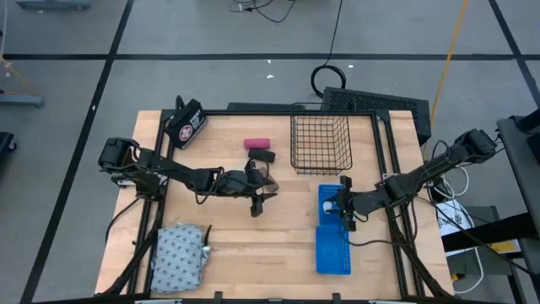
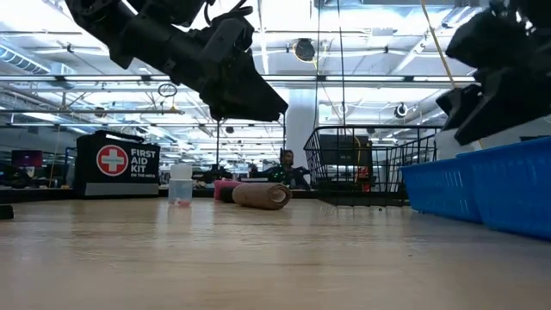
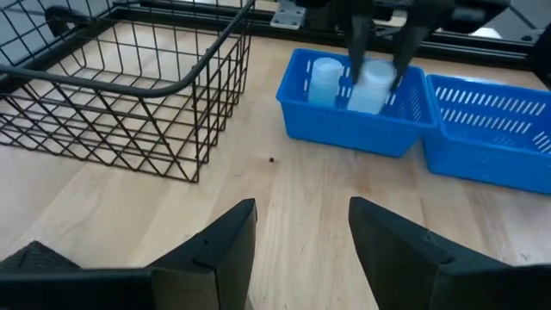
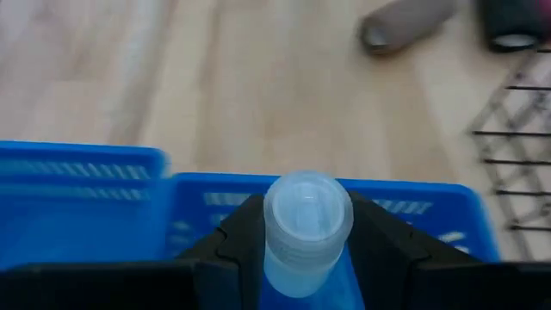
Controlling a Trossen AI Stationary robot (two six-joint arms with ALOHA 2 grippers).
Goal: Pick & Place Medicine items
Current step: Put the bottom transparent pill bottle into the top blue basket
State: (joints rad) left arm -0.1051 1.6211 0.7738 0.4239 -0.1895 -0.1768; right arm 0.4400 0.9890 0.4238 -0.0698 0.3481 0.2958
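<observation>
My right gripper (image 1: 344,211) is shut on a small white bottle (image 4: 306,222) inside the nearer-to-basket blue tray (image 3: 344,129). A second white bottle (image 3: 325,80) stands in that tray beside it. My left gripper (image 3: 301,245) hangs open over the middle of the table (image 1: 261,198), with nothing between its fingers. In the low view a third bottle (image 2: 181,185) stands on the table, and a brown piece (image 2: 261,195) lies on its side near it. A pink piece (image 1: 256,143) and a black piece (image 1: 261,154) lie beyond my left gripper. The patterned pouch (image 1: 179,257) lies flat at the near left. My right gripper pinches the bottle's round body just below the cap (image 4: 303,258) between its two fingers (image 4: 241,231). The fingers slant down from the table's right side. The bottle stands upright within the tray's walls (image 3: 370,90); the wall hides its bottom.
A black wire basket (image 1: 320,143) stands at the far middle, just beyond the blue tray. A second blue tray (image 1: 332,249) lies nearer the front edge. A black first aid kit (image 1: 187,124) stands at the far left corner.
</observation>
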